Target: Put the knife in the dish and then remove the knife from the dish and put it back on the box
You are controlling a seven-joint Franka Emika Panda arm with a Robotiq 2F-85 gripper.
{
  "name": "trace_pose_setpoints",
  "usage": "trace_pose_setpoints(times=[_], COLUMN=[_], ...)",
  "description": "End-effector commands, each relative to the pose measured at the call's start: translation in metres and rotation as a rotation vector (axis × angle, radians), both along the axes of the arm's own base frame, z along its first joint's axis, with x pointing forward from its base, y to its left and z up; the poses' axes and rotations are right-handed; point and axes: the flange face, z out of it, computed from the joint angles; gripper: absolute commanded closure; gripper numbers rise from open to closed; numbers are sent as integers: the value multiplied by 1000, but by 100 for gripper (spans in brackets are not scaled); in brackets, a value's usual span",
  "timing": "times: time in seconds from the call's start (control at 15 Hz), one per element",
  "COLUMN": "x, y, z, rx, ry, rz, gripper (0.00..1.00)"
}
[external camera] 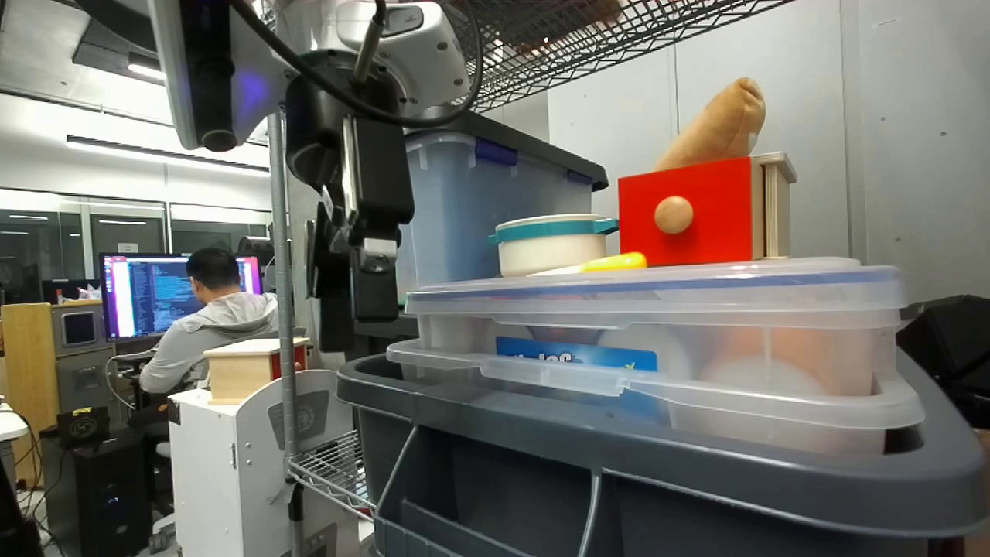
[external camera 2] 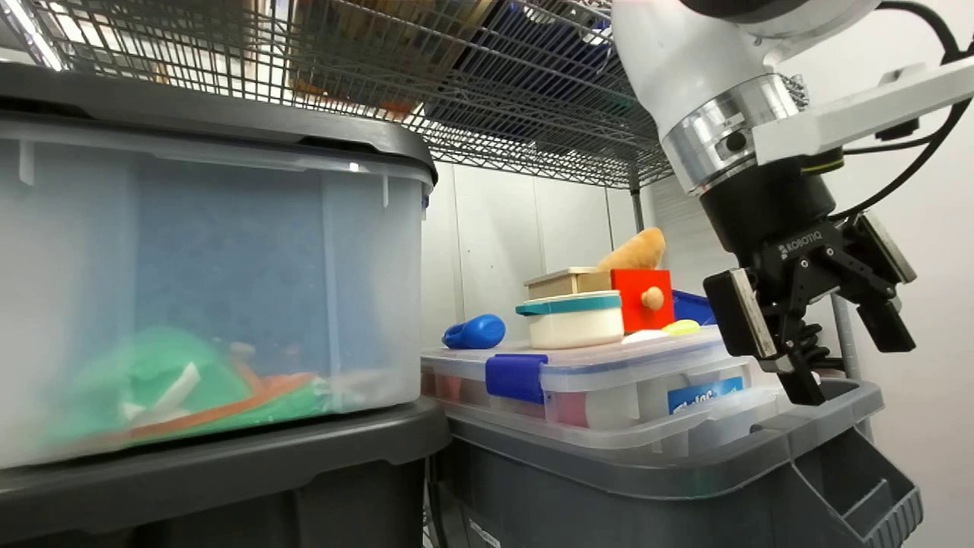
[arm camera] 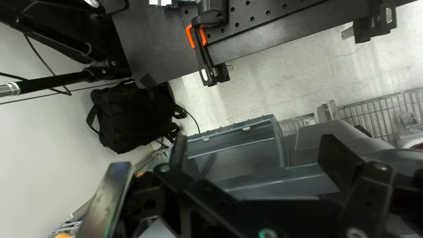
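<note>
Smooth wooden box (external camera: 684,352), wooden knob (external camera: 674,215)

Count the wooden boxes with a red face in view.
2. The nearer wooden box stands on the translucent storage container, by the dish; the farther wooden box sits on a white cabinet in the background. Others could be hidden.

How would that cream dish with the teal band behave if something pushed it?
The dish is low and broad, so it would probably slide rather than tip. Its sides look smooth and undented, suggesting stiffness. The box beneath looks smooth on top, so slipping seems likely.
</note>
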Motion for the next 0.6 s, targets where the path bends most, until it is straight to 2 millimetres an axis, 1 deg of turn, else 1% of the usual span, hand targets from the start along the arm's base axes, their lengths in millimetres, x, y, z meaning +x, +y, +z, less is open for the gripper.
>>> trace_pose_setpoints(times=[0.0, 0.27, 0.53], x=[7, 13, 21], y=[-4, -11, -25], z=[-2, 10, 24], rx=[-44, -1, 41], ry=[-21, -58, -97], rz=[-28, -73, -81], gripper=[0, 0, 0])
